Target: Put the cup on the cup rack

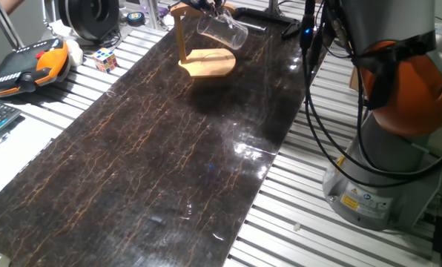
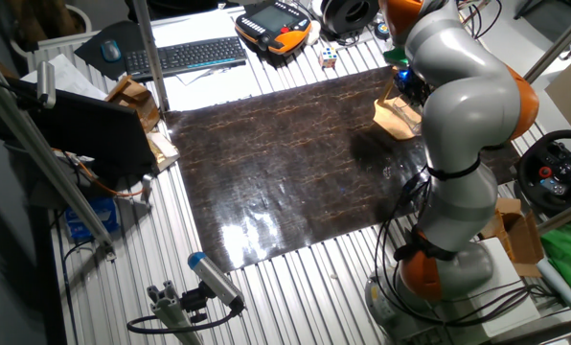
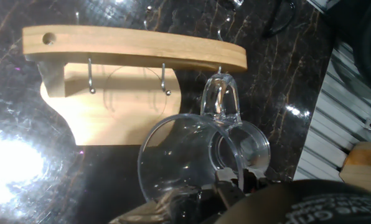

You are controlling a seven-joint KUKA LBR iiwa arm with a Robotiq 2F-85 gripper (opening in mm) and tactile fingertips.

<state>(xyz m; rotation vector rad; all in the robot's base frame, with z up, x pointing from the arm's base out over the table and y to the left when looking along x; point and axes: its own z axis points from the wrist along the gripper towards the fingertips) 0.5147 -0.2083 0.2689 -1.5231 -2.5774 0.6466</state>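
Close to done, by the look of it, but not finished. Found the cup (image 3: 192, 155) off the table and up by the rack (image 3: 136, 50), tilted on its side, with its mouth turned toward the hand camera. Clamped on its rim at about 5 o'clock by the gripper (image 3: 235, 182), one dark finger inside the wall and one outside, as far as could be made out. Not yet let go, then.

In the hand view, saw the handle (image 3: 220, 99) at the cup's 12 o'clock, right up against the last hook (image 3: 220, 70), the one toward the 3 o'clock end of the top arm. Could not tell whether the loop was already over that hook or only touching it. Judged as left to do: seat the loop fully, release, draw back. Noted two more hooks (image 3: 91, 78) toward 9 o'clock, both bare.

In one fixed view, spotted the cup (image 1: 222, 31) in the air at roughly 2 o'clock of the rack's (image 1: 206, 63) post, above the oval foot, at the 12 o'clock end of the dark marbled mat (image 1: 169, 148). In the other fixed view, mostly hidden behind the arm.

As for looks: clear plastic throughout, thick round bottom, slight taper, a clear loop handle on the side. Empty, apparently. Hard to read at the edges because of glare and see-through walls.
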